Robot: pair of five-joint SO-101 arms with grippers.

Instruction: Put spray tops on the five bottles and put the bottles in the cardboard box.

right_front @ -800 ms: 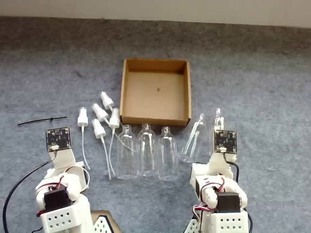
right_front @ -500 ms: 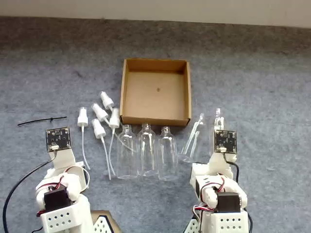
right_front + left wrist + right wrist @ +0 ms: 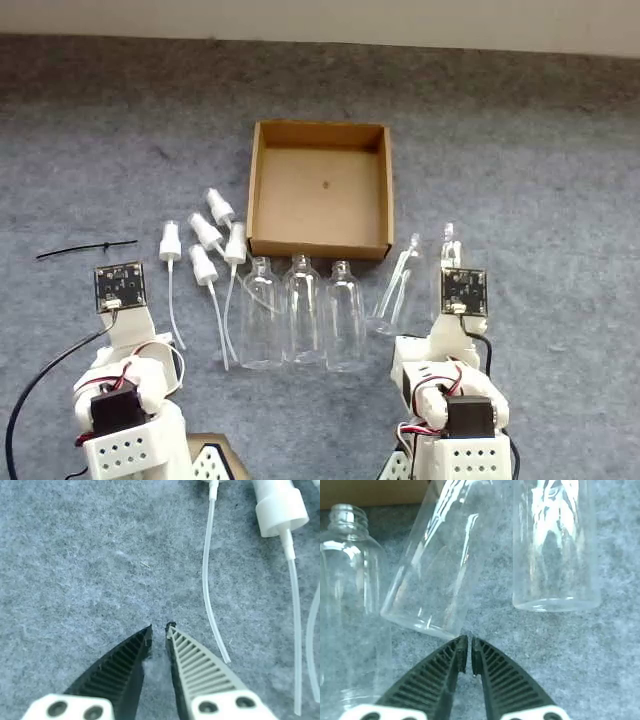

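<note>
Lying just ahead of the closed, unladen right gripper [image 3: 468,639], two open-necked clear bottles [image 3: 440,565] are seen, with the cardboard box [image 3: 318,246] beyond them showing a dark speck [image 3: 326,185] on its floor, while spray tops [image 3: 280,507] are found ahead of the near-closed left gripper [image 3: 160,626], nothing having been shifted since earlier.

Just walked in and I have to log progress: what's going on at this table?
Nothing is being handled. The left gripper hangs shut and empty beside the spray tops, the right gripper shut and empty at the bottoms of two bottles. All five bottles lie uncapped in front of the box, which holds nothing; the five tops lie loose to their left.
</note>
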